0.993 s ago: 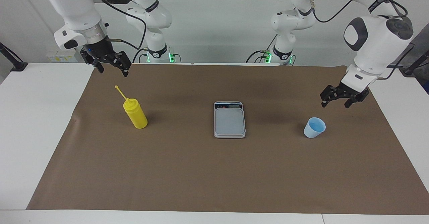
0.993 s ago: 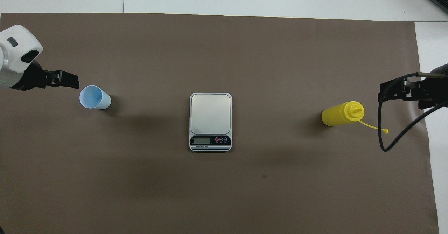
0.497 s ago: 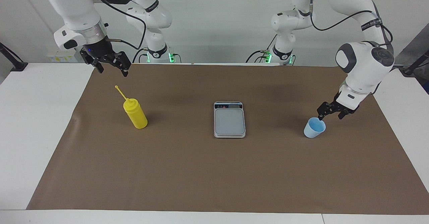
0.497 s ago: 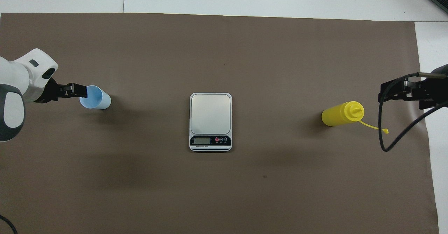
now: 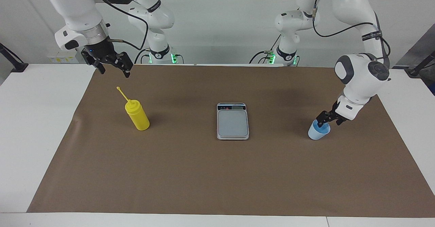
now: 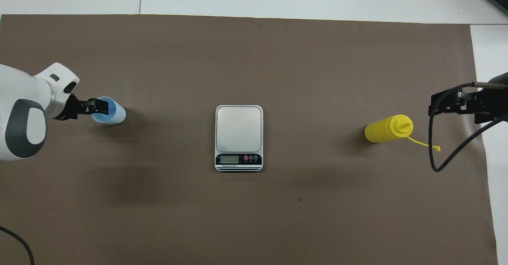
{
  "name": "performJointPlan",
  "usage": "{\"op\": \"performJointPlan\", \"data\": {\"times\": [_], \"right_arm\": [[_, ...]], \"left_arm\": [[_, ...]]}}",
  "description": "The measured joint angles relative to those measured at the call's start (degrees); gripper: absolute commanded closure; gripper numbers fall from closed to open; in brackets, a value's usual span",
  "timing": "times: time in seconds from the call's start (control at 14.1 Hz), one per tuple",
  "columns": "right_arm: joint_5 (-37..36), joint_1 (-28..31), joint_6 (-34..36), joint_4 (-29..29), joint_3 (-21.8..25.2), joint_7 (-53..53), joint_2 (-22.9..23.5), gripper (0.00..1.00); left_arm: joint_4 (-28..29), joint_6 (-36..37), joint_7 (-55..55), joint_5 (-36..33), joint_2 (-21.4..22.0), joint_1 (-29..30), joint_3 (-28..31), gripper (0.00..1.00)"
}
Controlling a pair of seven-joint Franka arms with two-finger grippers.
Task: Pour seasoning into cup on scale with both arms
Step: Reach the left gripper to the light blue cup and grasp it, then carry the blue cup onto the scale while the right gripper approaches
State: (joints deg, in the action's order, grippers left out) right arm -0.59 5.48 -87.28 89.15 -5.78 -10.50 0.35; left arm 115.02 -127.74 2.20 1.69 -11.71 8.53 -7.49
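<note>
The pale blue cup (image 5: 316, 134) (image 6: 117, 115) stands on the brown mat toward the left arm's end of the table. My left gripper (image 5: 328, 122) (image 6: 99, 106) is down at the cup's rim, open, with one finger at the cup's mouth; I cannot tell if it touches. The silver-grey scale (image 5: 232, 122) (image 6: 239, 132) lies in the mat's middle with nothing on it. The yellow seasoning bottle (image 5: 137, 116) (image 6: 385, 129) stands upright toward the right arm's end. My right gripper (image 5: 114, 72) (image 6: 456, 110) waits open in the air beside the bottle, holding nothing.
A brown mat (image 5: 217, 179) (image 6: 254, 58) covers most of the white table (image 5: 34, 125). A black cable (image 6: 436, 154) hangs from the right arm near the bottle's nozzle.
My left arm has come down and moved toward the cup, bringing its open gripper from above the mat to the cup's rim. The right arm, bottle, scale and cup have not moved.
</note>
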Motion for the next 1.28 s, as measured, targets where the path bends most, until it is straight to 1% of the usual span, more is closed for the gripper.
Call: {"op": "performJointPlan", "data": {"times": [0.28,0.35,0.43,0.57,0.78,0.99,1.14,1.28], "right_arm": [[0.0,-0.1,0.0,0.0,-0.1,0.0,0.0,0.0],[0.0,0.1,0.0,0.0,-0.1,0.0,0.0,0.0],[0.0,0.1,0.1,0.0,-0.1,0.0,0.0,0.0],[0.0,0.1,0.7,0.1,0.0,0.0,0.0,0.0],[0.0,0.1,1.1,0.1,0.0,0.0,0.0,0.0],[0.0,0.1,1.6,1.0,0.0,0.0,-0.4,0.0],[0.0,0.1,1.6,3.2,0.0,0.9,-1.4,0.0],[0.0,0.4,0.9,5.5,0.3,3.8,-2.6,0.0]], "left_arm": [[0.1,-1.0,0.0,0.0,-1.6,0.0,-0.1,0.0],[0.1,-1.2,0.0,0.0,-2.0,0.0,-0.2,0.15],[0.1,-1.4,0.0,0.0,-2.3,0.0,-0.3,0.45],[0.1,-1.6,0.1,0.0,-2.5,-0.1,-0.4,1.0],[0.1,-1.6,0.1,-0.2,-2.5,-0.1,-0.5,1.0],[-0.2,-1.5,0.0,-2.0,-2.4,-0.1,-0.6,1.0],[-2.0,0.4,0.0,-2.6,-2.3,-0.2,-0.8,1.0],[-5.6,4.3,-0.1,-2.8,-2.3,-0.4,-0.9,1.0]]}}
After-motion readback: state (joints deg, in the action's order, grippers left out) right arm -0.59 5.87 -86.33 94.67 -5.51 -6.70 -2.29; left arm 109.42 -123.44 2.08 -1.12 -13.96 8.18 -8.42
